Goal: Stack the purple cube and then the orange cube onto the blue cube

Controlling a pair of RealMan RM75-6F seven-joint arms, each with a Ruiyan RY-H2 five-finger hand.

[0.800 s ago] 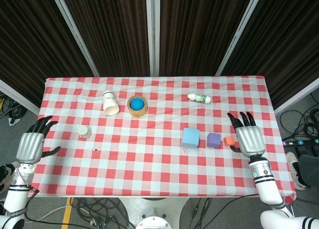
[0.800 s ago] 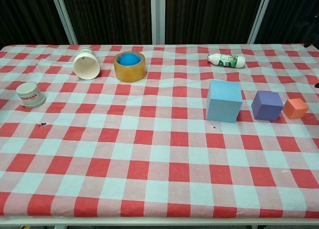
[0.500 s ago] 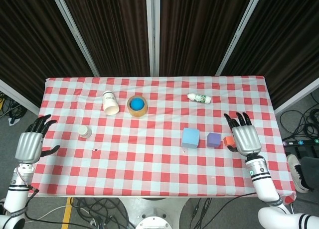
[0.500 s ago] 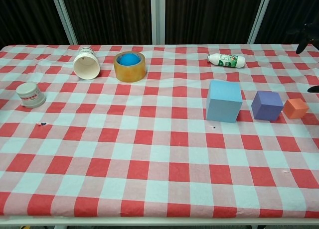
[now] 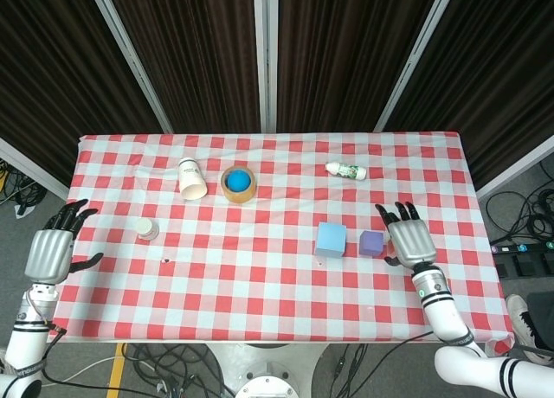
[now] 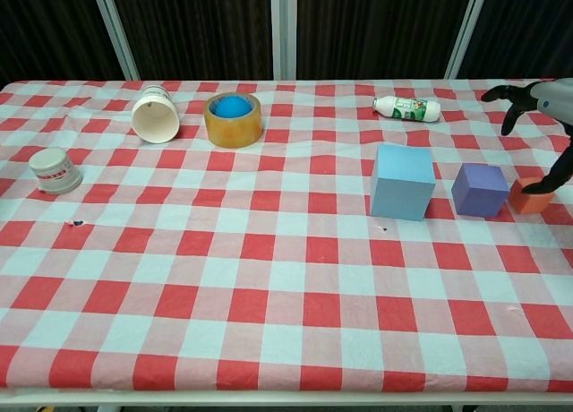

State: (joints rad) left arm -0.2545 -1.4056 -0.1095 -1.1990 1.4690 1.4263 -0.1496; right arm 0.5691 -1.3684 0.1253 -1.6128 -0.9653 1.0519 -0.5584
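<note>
Since the earlier frames the right hand [image 5: 409,241] has slid inward over the counter [image 5: 260,285] and now hangs above the orange cube [image 6: 531,197], hiding it from the head camera; its fingers are spread and it grips nothing, a dark fingertip showing just in front of that cube in the chest view. Nothing else has shifted.

Taking the blue cube [image 5: 331,239] as the landmark: the purple cube [image 5: 371,242] sits just to its right, apart from it, and the orange cube lies beyond the purple one in the same row. All three rest flat on the checked cloth, none stacked, their faces roughly square to the counter edge; being cubes, they show no long axis.

Behind the blue cube and slightly right lies a small white bottle [image 5: 345,170] on its side, its length running left to right; its label is green, but the writing is too small to read. Well to the left and behind are a tape roll [image 5: 238,183] with a blue ball [image 6: 233,106] inside it, and a white paper cup [image 5: 191,178] tipped over, printing on it unreadable. Far left stands a small white jar [image 5: 147,229].

Off the counter's left edge, the left hand [image 5: 52,251] hovers, released, fingers apart.
</note>
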